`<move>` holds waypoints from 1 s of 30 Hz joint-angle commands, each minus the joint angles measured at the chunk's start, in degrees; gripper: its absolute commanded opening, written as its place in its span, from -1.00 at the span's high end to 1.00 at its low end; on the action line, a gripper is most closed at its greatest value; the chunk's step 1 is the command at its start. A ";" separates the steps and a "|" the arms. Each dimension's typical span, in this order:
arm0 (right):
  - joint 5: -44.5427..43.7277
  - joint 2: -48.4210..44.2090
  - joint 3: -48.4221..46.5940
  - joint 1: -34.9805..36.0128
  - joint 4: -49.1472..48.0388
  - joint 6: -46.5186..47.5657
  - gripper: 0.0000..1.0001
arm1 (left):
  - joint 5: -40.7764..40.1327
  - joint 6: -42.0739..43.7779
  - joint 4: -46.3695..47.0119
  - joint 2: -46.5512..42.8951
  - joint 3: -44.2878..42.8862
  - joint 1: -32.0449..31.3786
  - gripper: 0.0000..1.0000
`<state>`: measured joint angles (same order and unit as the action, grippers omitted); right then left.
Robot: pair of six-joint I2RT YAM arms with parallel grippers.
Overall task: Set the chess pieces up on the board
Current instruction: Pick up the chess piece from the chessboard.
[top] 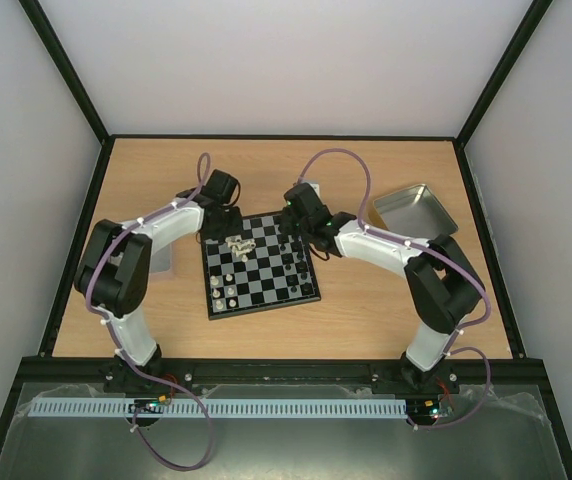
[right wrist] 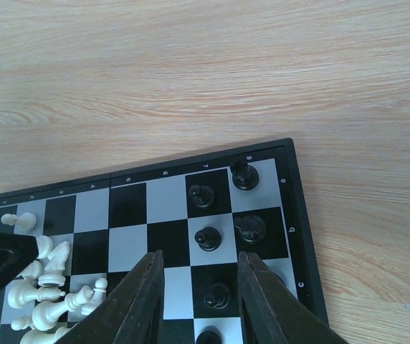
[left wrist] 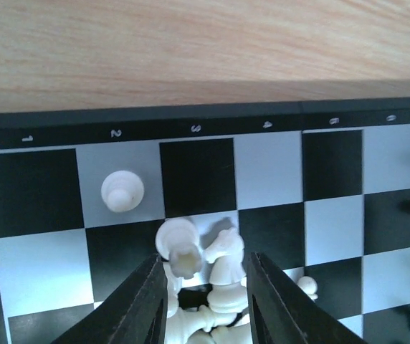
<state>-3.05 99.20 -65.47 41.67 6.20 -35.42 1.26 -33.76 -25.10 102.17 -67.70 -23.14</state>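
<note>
The board (top: 266,285) lies mid-table between both arms. A heap of cream-white chess pieces (top: 236,243) rests on its far left part. My left gripper (left wrist: 205,261) is down over that heap. Its jaws are open on either side of a toppled white knight (left wrist: 226,266) and a white piece (left wrist: 178,244) beside it. A white pawn (left wrist: 122,192) stands alone near the board's corner. My right gripper (right wrist: 198,261) hovers open over the black side, a black pawn (right wrist: 217,295) standing between its fingers untouched. Other black pieces (right wrist: 208,238) stand on the last two files.
An open silver tin (top: 413,210) sits on the table at the back right. A second grey tin (top: 163,258) shows under my left arm. A few white pieces (top: 228,288) stand along the board's left side. Black frame rails border the table.
</note>
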 commanded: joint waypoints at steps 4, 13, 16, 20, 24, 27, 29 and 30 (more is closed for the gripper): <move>-0.22 -2.41 0.89 0.33 -2.59 -0.62 0.45 | -2.40 -0.18 -3.11 1.73 -1.51 -0.33 0.34; -0.72 -2.59 1.13 0.29 -2.25 -0.66 0.45 | -3.10 0.25 -2.76 4.21 -3.40 -0.33 0.43; -0.65 -2.57 0.99 0.30 -2.12 -0.62 0.46 | -3.34 0.37 -2.74 4.84 -4.11 -0.33 0.56; -0.03 -2.72 0.90 0.20 -2.22 -0.66 0.46 | -3.81 0.83 -2.70 5.57 -4.78 -0.33 0.62; 0.09 -2.81 1.00 0.27 -2.05 -0.65 0.46 | -3.44 1.47 -2.51 5.40 -4.79 -0.40 0.80; 0.15 -3.03 1.15 0.21 -1.93 -0.63 0.47 | -2.64 1.95 -2.58 3.90 -4.36 -0.65 0.89; 0.23 -3.15 1.35 0.25 -2.04 -0.62 0.47 | -2.28 2.13 -2.63 2.40 -3.76 -0.85 0.91; 0.37 -3.17 1.42 0.24 -2.06 -0.68 0.47 | -2.19 2.20 -2.91 1.67 -3.48 -0.86 0.91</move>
<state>-2.13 98.35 -64.95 41.67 5.19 -35.42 -1.50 -32.53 -26.65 106.80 -71.40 -23.53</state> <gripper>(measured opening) 0.267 0.093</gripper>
